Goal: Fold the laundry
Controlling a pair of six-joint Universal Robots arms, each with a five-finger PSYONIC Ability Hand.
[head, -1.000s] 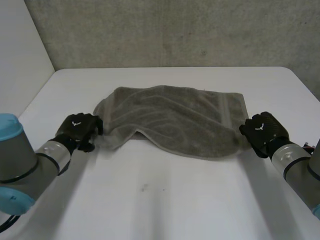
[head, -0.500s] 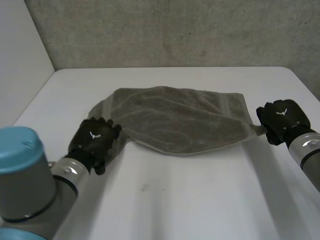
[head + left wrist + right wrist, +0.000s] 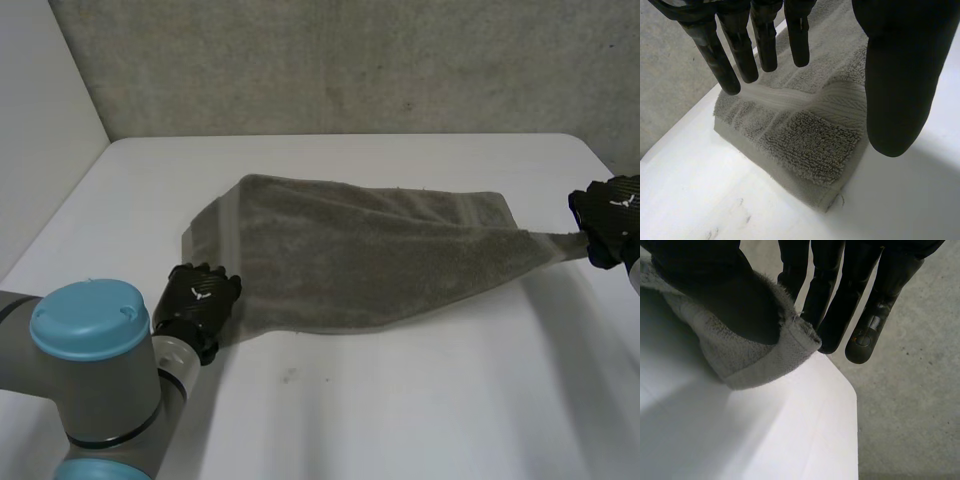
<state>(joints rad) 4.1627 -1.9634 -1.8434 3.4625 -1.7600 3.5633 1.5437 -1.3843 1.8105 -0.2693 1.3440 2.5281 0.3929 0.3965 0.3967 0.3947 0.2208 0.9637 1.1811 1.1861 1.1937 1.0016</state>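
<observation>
A grey-brown towel point(image 3: 370, 255) lies stretched across the white table point(image 3: 400, 400), drawn to a point at its right end. My right hand point(image 3: 612, 215) is at the table's right edge and pinches that right corner of the towel point(image 3: 755, 365) between thumb point(image 3: 715, 275) and fingers point(image 3: 840, 290). My left hand point(image 3: 200, 295) rests at the towel's near left corner. In the left wrist view its fingers point(image 3: 765, 45) are straight and its thumb point(image 3: 900, 75) stands apart, with the towel corner point(image 3: 810, 145) flat on the table beneath them, not held.
The table's right edge point(image 3: 850, 390) runs just beyond my right hand, with the concrete floor point(image 3: 910, 405) past it. A rough grey wall point(image 3: 350, 60) stands behind the table. Bare tabletop lies in front of the towel.
My right hand has pulled its towel corner out to the right, stretching the towel flatter. My left hand has let go of the left edge and now rests open over the near left corner.
</observation>
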